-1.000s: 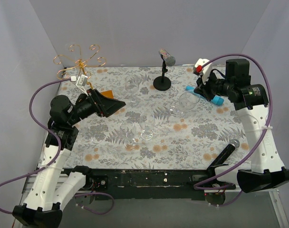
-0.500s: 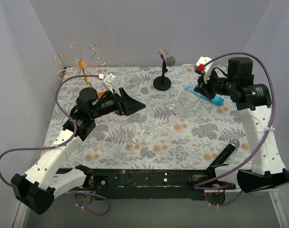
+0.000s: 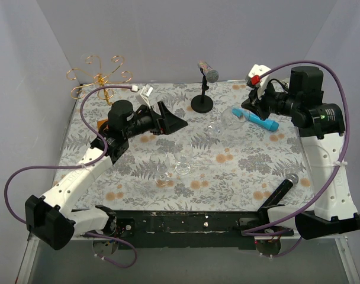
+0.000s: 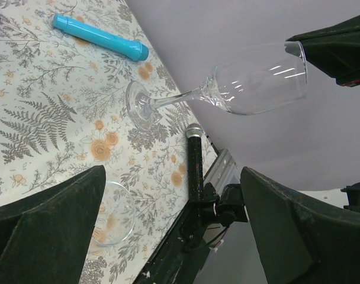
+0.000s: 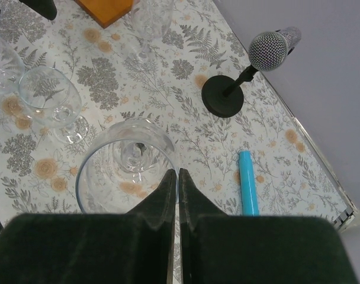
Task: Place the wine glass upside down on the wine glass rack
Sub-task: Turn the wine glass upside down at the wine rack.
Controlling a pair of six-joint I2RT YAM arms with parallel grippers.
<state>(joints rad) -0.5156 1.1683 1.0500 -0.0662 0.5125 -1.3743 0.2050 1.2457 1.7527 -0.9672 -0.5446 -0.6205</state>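
Since right pincer (image 5: 178,173) is clamped only on the rim of the wine glass (image 4: 257,80), tilted above the bench (image 3: 239,177), it could slip or crack. Left pincer (image 3: 168,120) gapes empty. Wine glass rack (image 3: 100,77) is well apart.

Bare tablecloth (image 3: 242,174) lies open right of the standing wine glasses (image 3: 183,165) (mid-table); left arm (image 3: 85,168) stretches before the far-left wine glass rack (image 3: 100,77).

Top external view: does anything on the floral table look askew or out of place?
The clear wine glass is tilted almost sideways, pinched by its rim in the shut right gripper. A black handheld microphone lies flat across the table's near right edge, reaching past it.
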